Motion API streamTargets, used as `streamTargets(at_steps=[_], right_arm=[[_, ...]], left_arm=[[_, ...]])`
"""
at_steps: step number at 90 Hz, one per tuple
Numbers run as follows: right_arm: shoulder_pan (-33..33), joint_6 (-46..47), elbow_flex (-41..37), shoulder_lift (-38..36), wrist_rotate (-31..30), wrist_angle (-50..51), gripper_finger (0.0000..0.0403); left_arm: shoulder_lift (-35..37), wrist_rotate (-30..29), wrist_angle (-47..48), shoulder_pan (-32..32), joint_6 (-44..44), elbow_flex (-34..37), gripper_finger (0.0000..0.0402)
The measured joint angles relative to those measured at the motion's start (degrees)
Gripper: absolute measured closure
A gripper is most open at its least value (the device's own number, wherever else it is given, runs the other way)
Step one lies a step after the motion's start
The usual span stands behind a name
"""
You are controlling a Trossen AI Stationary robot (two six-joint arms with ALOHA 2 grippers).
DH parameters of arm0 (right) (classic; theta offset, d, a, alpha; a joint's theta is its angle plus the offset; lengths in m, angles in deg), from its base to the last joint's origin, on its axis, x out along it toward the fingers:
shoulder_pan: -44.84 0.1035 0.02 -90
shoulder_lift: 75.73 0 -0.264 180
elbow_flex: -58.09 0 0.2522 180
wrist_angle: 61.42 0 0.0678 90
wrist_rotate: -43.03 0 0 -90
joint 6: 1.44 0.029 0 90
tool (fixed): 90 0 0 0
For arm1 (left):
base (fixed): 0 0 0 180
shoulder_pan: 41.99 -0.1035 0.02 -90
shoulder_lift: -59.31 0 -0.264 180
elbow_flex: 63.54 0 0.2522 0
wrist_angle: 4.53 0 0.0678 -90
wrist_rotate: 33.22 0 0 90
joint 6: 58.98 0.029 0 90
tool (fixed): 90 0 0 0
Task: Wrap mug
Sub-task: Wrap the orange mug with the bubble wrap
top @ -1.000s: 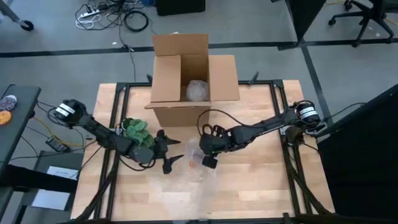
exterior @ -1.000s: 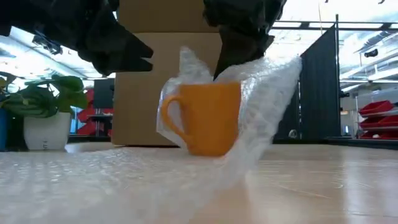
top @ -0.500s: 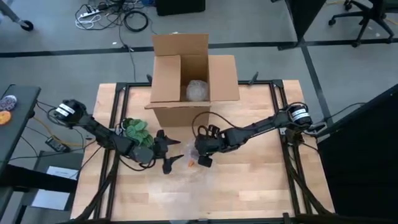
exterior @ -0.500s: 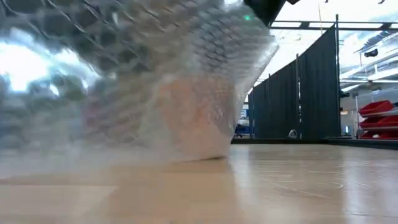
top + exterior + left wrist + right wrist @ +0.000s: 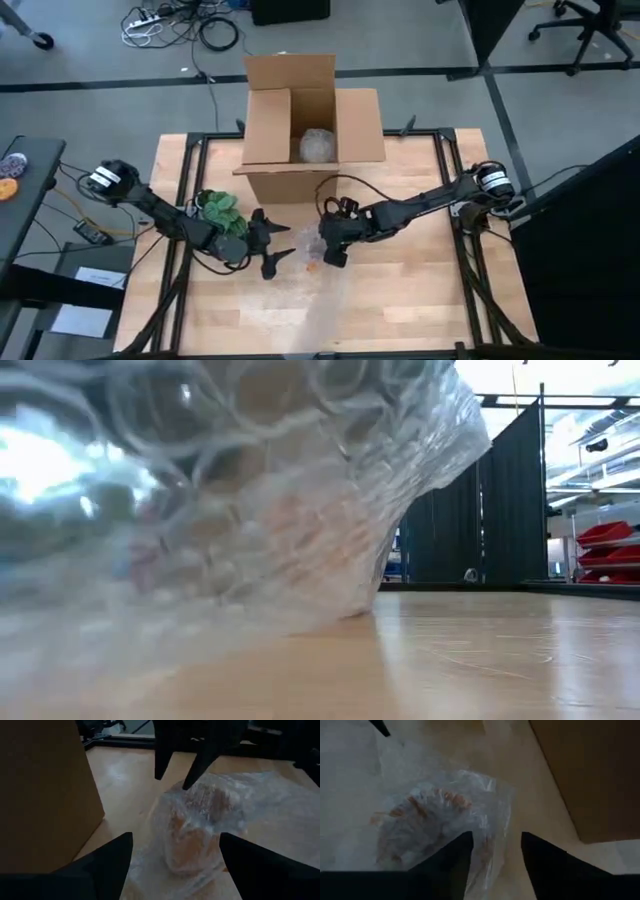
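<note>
Right end effector (image 5: 333, 252), fingers apart, is hovering just above the orange ceramic mug (image 5: 192, 837) w/ clear bubble wrap (image 5: 235, 815) draped over it, prob. freeing the sheet. Left end effector (image 5: 272, 247) is waiting spread beside it, mid wooden counter (image 5: 420, 290), ready to tuck.

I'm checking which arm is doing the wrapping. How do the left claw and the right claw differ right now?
The right claw hangs right over the bubble wrap covering the orange mug, while the left claw sits off to one side of it. The left claw's fingers are spread wide; the right claw's fingers stand closer together, with a wrap edge between them. Both are open, holding nothing.
</note>
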Motion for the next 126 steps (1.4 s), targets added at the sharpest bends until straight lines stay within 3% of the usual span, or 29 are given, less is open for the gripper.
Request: streamTargets(at_steps=[30, 53, 65, 81, 88, 106, 126], right_arm=[[3.15, -7.16, 0.04, -0.92, 5.76, -5.03, 0.0250], [3.38, -7.66, -0.71, 2.60, 2.00, -6.29, 0.0271], [1.69, -6.86, -0.74, 6.41, 3.06, -5.99, 0.0302], [0.17, -7.20, -0.48, 9.01, 6.77, -6.28, 0.0386], [-0.08, -7.24, -0.48, 8.83, 7.05, -6.30, 0.0394], [0.21, -8.34, 3.40, 6.93, 8.17, -0.40, 0.0401], [1.48, -8.40, 8.96, 4.54, 7.94, 8.20, 0.0402]], left_arm=[[0.00, -0.02, 0.77, 0.00, -0.02, 0.00, 0.0117], [0.04, 0.00, 0.67, 0.00, -0.42, 0.05, 0.0117], [0.04, 0.02, 0.99, 0.00, -0.44, 0.07, 0.0117], [-1.90, 4.20, 0.83, -0.23, -0.80, 0.04, 0.0117], [-4.85, 4.85, -0.54, -0.96, -0.83, 0.04, 0.0117], [-13.30, 10.62, -8.49, -4.50, -0.31, 0.02, 0.0117], [-14.33, 12.50, -9.62, -5.84, -0.24, -0.02, 0.0117]])
